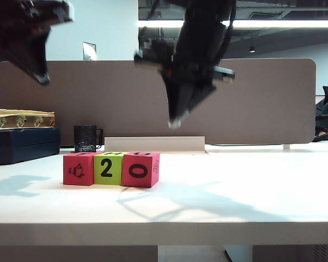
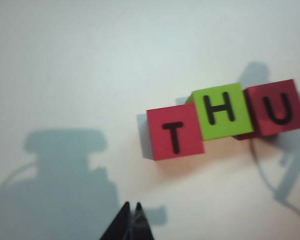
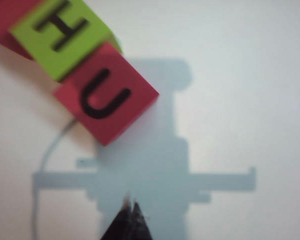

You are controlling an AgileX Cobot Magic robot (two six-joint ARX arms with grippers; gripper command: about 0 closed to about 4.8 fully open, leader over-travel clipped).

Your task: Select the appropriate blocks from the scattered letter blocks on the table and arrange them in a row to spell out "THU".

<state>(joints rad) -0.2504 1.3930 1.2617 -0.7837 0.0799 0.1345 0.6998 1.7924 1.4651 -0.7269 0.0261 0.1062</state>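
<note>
You are looking at what reads as a finished job. On the wide, smooth white tabletop (image 1: 251,202) the three foam cubes sit in one row, side faces touching: a pinkish-red foam cube with a black T on top (image 2: 174,134), a lime green foam cube with a black H (image 2: 221,110), and a second pinkish-red foam cube with a black U (image 2: 279,107). Seen from the left wrist camera, the tops spell THU, though the row is slightly staggered, with the H cube nudged toward 12 o'clock of its neighbours. From the front camera the same row shows an animal figure, a 2 and a 0, sitting at about 9 o'clock from the table's centre. My judgement: nothing is left but perhaps squaring the line.

Both arms hang high and clear of the cubes. The left gripper (image 1: 42,78) is up at 10 o'clock of the row in the front view, fingers pressed together, holding nothing. The right gripper (image 1: 175,122) hovers at 1 o'clock above the U cube, tips pointing down, likewise closed and empty. Behind the row stands a black mug (image 1: 86,138).
</note>
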